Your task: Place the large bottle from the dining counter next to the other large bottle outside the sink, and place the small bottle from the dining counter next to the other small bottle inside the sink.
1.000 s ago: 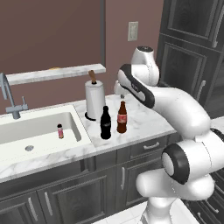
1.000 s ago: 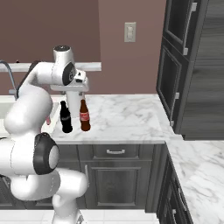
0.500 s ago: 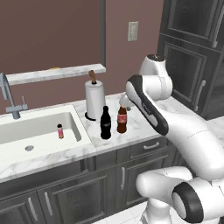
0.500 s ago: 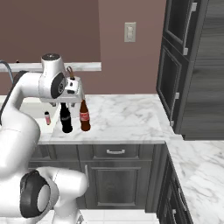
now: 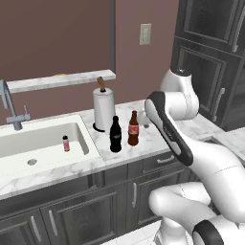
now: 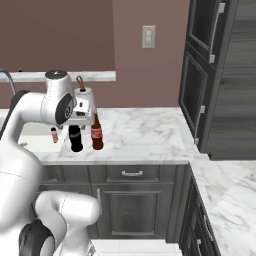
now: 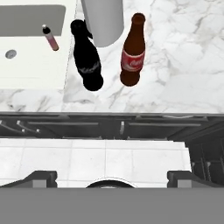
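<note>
Large bottle placed; small one still to fetch.
Brown bottle (image 5: 133, 128) stands beside black bottle (image 5: 115, 135), centre frame; gripper (image 7: 112, 177) released, empty.

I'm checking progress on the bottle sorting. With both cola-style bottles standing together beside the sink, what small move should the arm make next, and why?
Probably keep the open gripper drawing back and turn away. The brown red-labelled bottle already stands upright beside the near-black bottle on the marbled counter; only one tiny pink bottle lies in the white sink, so the second is likely still to fetch.
</note>
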Robot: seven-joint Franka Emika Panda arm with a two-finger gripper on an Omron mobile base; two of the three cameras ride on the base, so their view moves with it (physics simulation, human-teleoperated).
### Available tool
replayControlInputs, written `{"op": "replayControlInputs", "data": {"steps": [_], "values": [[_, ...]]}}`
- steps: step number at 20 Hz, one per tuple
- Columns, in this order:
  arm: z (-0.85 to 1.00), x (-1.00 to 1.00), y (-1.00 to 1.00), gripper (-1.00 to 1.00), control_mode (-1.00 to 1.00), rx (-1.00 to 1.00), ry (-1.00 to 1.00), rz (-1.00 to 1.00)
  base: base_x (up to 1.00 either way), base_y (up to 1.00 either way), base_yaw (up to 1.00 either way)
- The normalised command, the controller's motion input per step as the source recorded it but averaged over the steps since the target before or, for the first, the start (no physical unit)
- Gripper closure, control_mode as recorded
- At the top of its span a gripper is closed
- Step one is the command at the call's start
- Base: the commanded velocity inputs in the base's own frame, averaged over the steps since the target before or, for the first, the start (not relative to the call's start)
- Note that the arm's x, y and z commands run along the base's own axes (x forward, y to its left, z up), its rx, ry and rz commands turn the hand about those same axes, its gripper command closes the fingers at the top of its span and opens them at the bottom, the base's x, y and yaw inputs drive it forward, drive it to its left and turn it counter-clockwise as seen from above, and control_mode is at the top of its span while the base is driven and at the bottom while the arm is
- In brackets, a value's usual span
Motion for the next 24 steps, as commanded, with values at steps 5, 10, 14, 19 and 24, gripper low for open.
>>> {"op": "replayControlInputs", "data": {"steps": [5, 10, 14, 19, 24], "values": [[0.0, -0.06, 0.0, -1.0, -1.0, 0.0, 0.0, 0.0, 0.0, 0.0, 0.0], [0.0, 0.0, 0.0, -1.0, -1.0, 0.0, 0.0, 0.0, 0.0, 0.0, 0.0], [0.0, 0.0, 0.0, -1.0, -1.0, 0.0, 0.0, 0.0, 0.0, 0.0, 0.0], [0.0, 0.0, 0.0, -1.0, 1.0, 0.0, 0.0, 0.0, 0.0, 0.0, 0.0], [0.0, 0.0, 0.0, -1.0, 1.0, 0.0, 0.0, 0.0, -0.49, 0.14, 0.0]]}}
